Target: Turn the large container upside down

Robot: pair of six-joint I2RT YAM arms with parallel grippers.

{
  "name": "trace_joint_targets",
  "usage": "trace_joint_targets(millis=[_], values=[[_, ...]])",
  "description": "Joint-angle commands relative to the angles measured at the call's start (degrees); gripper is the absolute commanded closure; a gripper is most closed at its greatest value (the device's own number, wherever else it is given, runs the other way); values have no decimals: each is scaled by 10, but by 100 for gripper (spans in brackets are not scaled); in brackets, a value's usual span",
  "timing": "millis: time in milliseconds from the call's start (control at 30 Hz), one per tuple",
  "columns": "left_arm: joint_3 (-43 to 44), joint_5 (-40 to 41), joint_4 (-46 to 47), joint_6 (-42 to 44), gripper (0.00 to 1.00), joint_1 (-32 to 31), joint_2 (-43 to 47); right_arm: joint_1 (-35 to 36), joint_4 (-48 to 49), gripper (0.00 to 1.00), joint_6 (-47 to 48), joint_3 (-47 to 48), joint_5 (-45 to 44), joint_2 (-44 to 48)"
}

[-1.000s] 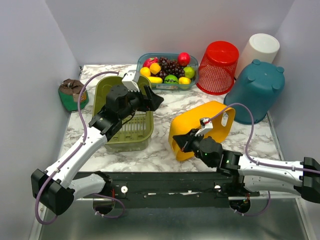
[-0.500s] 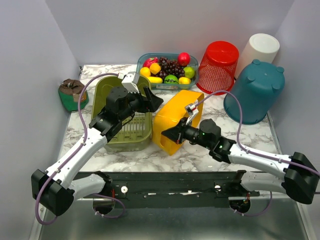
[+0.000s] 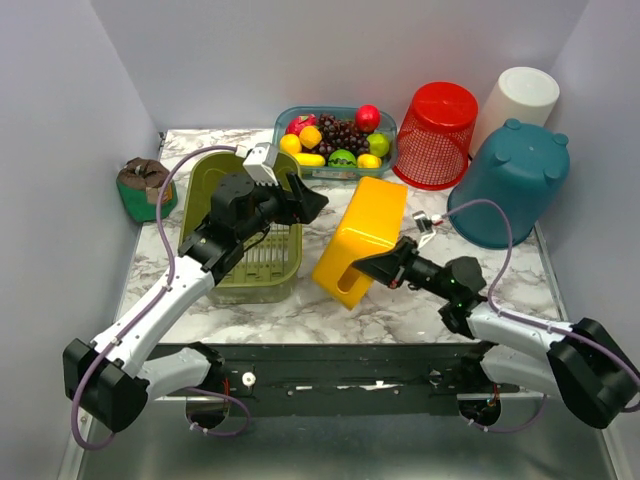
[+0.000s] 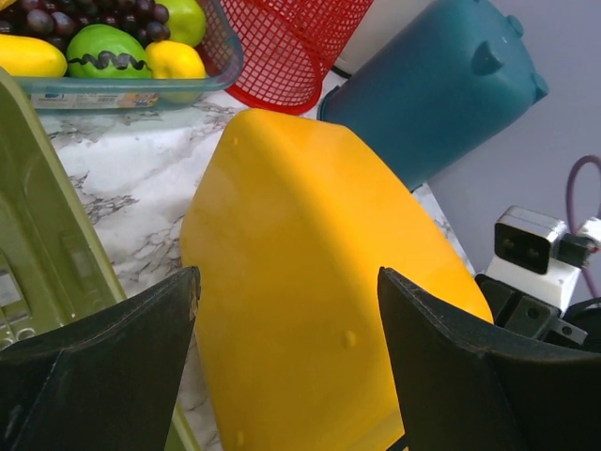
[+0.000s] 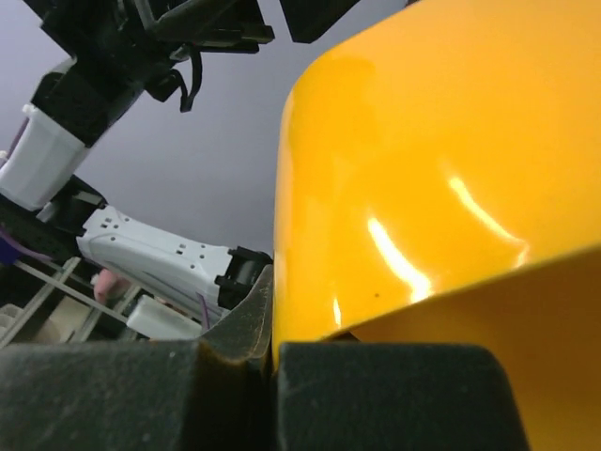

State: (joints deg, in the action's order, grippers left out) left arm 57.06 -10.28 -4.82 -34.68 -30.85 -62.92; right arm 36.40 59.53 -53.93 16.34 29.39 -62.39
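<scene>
Top external: right claw pinching near edge of yellow container, tilted, long axis near-left to far-right; left claw spread, just left, not touching.

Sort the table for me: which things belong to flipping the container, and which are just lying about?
In the job: yellow container, tilted; right gripper, shut on it; left gripper, open, near it.
Lying about: green basket; fruit tray; red basket; teal tub; white bin; small green pot.
</scene>
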Motion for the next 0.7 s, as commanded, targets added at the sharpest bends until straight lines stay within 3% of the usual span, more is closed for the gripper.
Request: trace_joint_targets(millis=[0,67,267,433,667], values=[[-16,-40,36,-19,15,3,-12,-66,276,99,-165,-91,22,-46],[-20,-49,43,-25,15,3,-16,-97,365,99,-193,-129,22,-80],[-18,-73,60,-30,15,3,-31,-135,365,99,-231,-207,-35,-36],[-28,-80,83,-41,16,3,-37,-148,365,97,-250,-185,-11,18],[-27,-83,91,-44,16,3,-36,-147,367,98,-273,-120,19,16]])
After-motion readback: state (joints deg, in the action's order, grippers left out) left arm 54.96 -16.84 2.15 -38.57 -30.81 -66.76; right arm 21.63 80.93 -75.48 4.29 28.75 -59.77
